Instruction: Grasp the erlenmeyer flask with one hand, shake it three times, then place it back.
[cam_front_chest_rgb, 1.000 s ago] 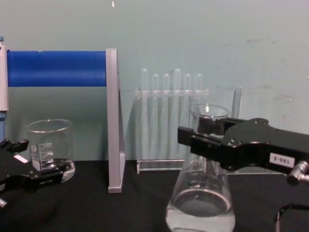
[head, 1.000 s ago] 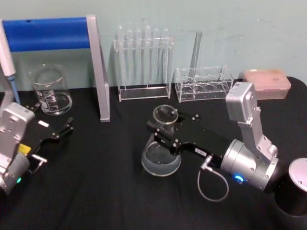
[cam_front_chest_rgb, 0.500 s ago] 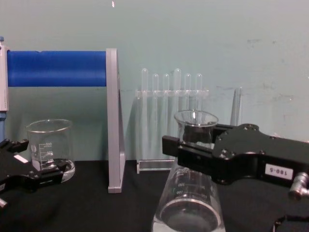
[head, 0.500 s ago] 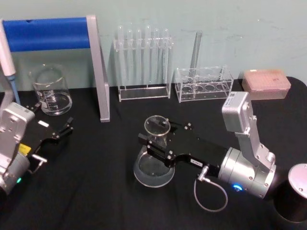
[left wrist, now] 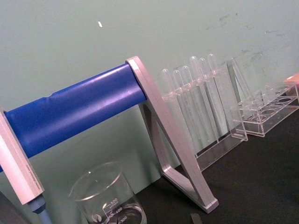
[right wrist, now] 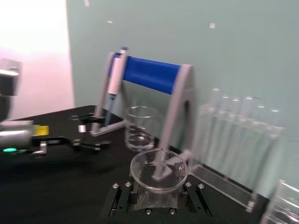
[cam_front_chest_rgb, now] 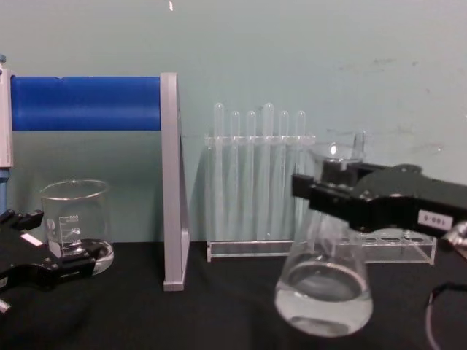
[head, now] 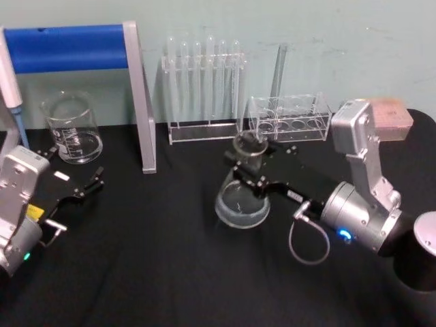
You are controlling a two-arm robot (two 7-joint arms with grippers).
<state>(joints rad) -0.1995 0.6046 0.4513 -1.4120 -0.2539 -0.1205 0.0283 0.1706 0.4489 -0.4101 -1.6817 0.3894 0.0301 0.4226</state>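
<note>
Right gripper [head: 246,169] is clenched on the erlenmeyer flask [head: 242,201] neck, just under the rim. Flask sits mid-table [head: 157,259], in front of the test tube rack [head: 204,88]. Can't tell if its base touches. Left gripper [head: 73,169] is parked by the beaker [head: 71,129], jaws spread.

Backdrop's just a plain pale teal wall [head: 340,27], matte, with a few faint scuff marks [cam_front_chest_rgb: 394,64] and a tiny white speck [cam_front_chest_rgb: 171,6]. The bench [head: 150,272] is flat black all over. Past the wall's edge, the right wrist view catches a washed-out bright patch [right wrist: 32,46].
</note>
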